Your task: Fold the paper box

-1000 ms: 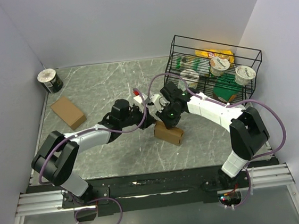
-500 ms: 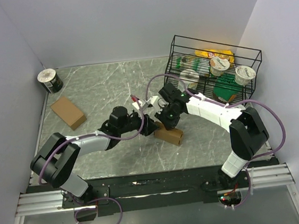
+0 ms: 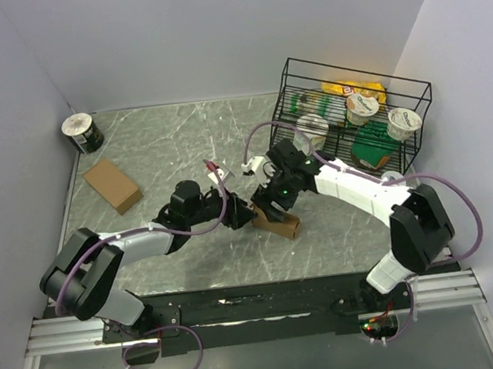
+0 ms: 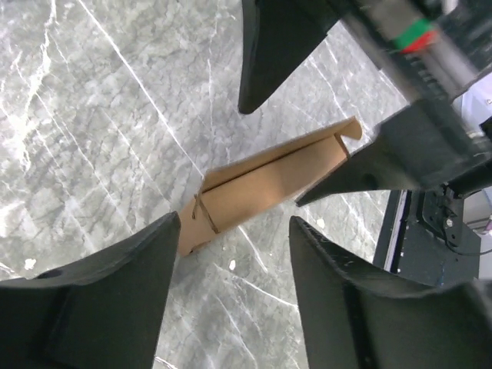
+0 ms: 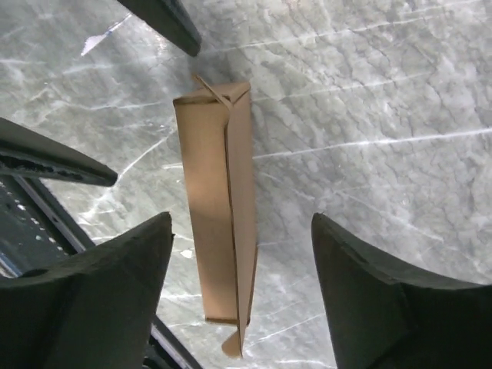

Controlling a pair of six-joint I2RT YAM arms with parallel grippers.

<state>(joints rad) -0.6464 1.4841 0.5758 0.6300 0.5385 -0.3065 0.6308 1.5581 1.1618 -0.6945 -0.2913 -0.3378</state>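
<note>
**Both grippers open over the paper box**

Spread wide, my left gripper holds nothing. The paper box lies on the stone beyond its fingers, and I see no contact with either pad. My right gripper is likewise parted, with the box between its fingers but touched by neither.

From above, the two grippers meet nose to nose over the box. It rests on the marbled table about midway between my arms.

The box looks partly open along its length, with a long flap standing off one edge. One end shows crossed flaps, and a small tab pokes out at the other.

I judge it light and thin-walled: stiff along the creases, quick to cave if pinched across a broad face, and apt to skate on the smooth top. I would take it across the narrow sides near a crease and steady the far end with the other gripper.

A second brown box lies well apart, far left.
</note>
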